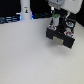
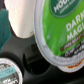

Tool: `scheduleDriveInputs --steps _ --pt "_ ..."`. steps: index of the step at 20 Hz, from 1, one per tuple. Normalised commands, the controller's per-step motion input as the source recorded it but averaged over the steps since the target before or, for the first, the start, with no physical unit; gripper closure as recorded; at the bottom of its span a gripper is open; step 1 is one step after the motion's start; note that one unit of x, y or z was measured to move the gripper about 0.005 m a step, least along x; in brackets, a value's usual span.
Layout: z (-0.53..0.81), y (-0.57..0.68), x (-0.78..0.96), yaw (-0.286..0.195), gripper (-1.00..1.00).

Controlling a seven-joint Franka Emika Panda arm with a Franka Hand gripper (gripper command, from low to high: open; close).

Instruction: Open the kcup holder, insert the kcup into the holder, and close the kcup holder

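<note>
The end effector [image 1: 56,19] grasps the kcup [image 2: 61,31] and hovers directly above the kcup holder's [image 1: 61,34] open tray; an empty round slot [image 2: 38,62] lies just below it.

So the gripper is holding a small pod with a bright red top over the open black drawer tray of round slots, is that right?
Not quite: the small pod has a bright green top, as the wrist view shows. The gripper is over the open black drawer tray of round slots.
</note>
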Motion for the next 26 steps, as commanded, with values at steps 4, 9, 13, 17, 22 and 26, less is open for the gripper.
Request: scheduleDriveInputs --steps 4,9,13,17,22,26 --pt "0.0 0.04 -0.03 -0.02 -1.0" --pt "0.0 0.03 -0.01 -0.028 1.0" --pt "0.07 0.07 0.08 -0.041 1.0" --pt "0.24 0.19 0.34 -0.054 1.0" --pt "0.34 0.31 0.47 -0.04 1.0" --pt "0.31 0.41 0.56 -0.022 1.0"
